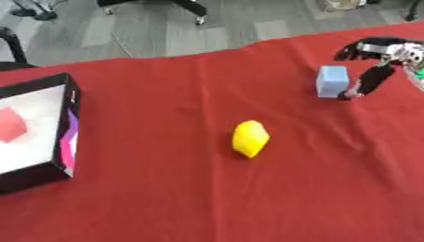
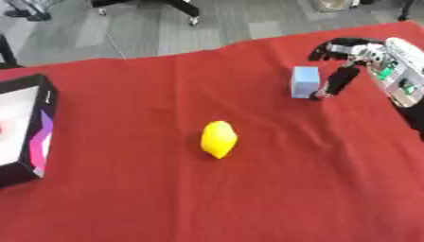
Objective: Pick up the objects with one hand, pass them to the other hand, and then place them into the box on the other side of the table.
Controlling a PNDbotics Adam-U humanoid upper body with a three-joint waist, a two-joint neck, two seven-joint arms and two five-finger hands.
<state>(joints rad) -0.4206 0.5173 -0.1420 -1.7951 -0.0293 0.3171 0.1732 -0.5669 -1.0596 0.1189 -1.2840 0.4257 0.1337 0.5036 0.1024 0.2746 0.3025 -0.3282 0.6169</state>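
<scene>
A light blue block (image 1: pixel 332 81) stands on the red tablecloth at the far right. My right hand (image 2: pixel 364 56) comes in from the right edge and is open. One dark finger (image 1: pixel 367 80) points down along the block's right side, its tip by the block's lower corner. Another finger (image 1: pixel 357 49) arches above and behind the block. A yellow lemon-shaped object (image 1: pixel 249 138) lies near the middle of the table. At the left edge sits the black box (image 1: pixel 66 142) with a white inside, and a red object (image 1: pixel 10 125) lies in it. My left hand is out of sight.
The red cloth (image 1: pixel 182 198) covers the whole table. Grey floor and chair bases lie beyond the far edge (image 1: pixel 165 54).
</scene>
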